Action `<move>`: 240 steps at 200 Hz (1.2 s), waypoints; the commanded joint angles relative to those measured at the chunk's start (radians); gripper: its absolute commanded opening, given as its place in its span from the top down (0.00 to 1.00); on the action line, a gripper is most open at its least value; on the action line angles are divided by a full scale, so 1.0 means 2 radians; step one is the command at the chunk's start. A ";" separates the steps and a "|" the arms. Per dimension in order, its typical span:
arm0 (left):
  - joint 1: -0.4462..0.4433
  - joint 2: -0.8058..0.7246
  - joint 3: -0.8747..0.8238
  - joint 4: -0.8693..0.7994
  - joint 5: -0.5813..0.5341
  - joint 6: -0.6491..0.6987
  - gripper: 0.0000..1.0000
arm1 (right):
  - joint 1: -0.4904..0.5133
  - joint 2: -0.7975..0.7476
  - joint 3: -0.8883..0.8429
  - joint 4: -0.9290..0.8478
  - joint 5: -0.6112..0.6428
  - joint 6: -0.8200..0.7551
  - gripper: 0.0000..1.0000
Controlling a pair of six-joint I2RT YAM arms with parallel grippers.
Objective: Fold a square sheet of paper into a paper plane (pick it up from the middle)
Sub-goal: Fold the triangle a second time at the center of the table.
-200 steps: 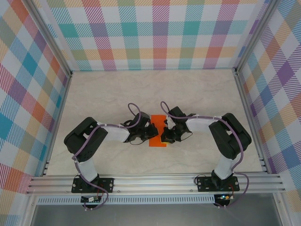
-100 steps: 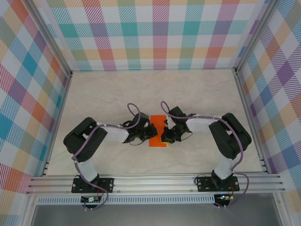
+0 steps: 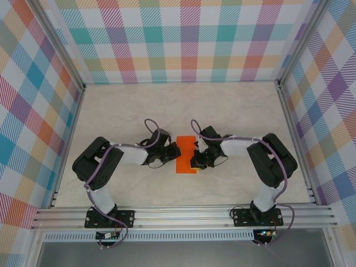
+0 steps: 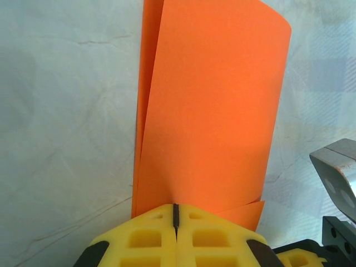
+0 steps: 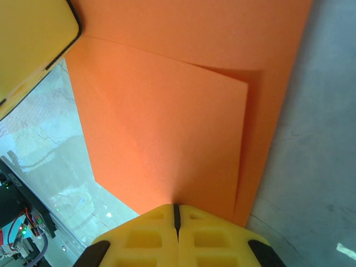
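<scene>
Toward 9 o'clock the left tool (image 4: 175, 208) had shifted. It and the right tool (image 5: 176, 210) each pinched the square sheet of paper (image 3: 186, 164), lying doubled at the centre of the table (image 3: 233, 111). Apparently only the halving fold was done; nose and wing folds remained.

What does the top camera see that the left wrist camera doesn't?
The top camera takes in the whole left arm and right arm, with the left gripper and right gripper meeting at the orange paper, plus the checked walls. The left wrist camera gives the close look: the paper is folded over in layers, the top one curling, and the left gripper's yellow fingers are shut on its near edge. Both show the orange paper lying on the pale marbled table.
</scene>
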 commanded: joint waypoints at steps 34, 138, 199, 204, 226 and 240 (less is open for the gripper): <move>0.022 -0.041 0.006 -0.066 -0.037 0.021 0.95 | 0.002 0.029 -0.024 -0.041 0.043 -0.004 0.95; -0.024 -0.036 0.032 -0.045 0.018 0.017 0.93 | 0.002 0.026 -0.021 -0.037 0.043 -0.001 0.95; -0.028 0.028 0.046 -0.072 0.005 0.017 0.97 | 0.001 0.004 -0.010 -0.047 0.031 -0.002 0.94; -0.028 0.030 0.046 -0.074 0.005 0.017 0.98 | 0.001 -0.001 -0.008 -0.048 0.030 -0.001 0.93; -0.028 0.037 0.042 -0.075 0.004 0.017 0.98 | 0.001 -0.016 0.007 -0.047 0.012 -0.001 0.91; -0.028 0.038 0.038 -0.069 0.004 0.014 0.98 | 0.004 -0.016 0.021 -0.044 0.000 0.001 0.91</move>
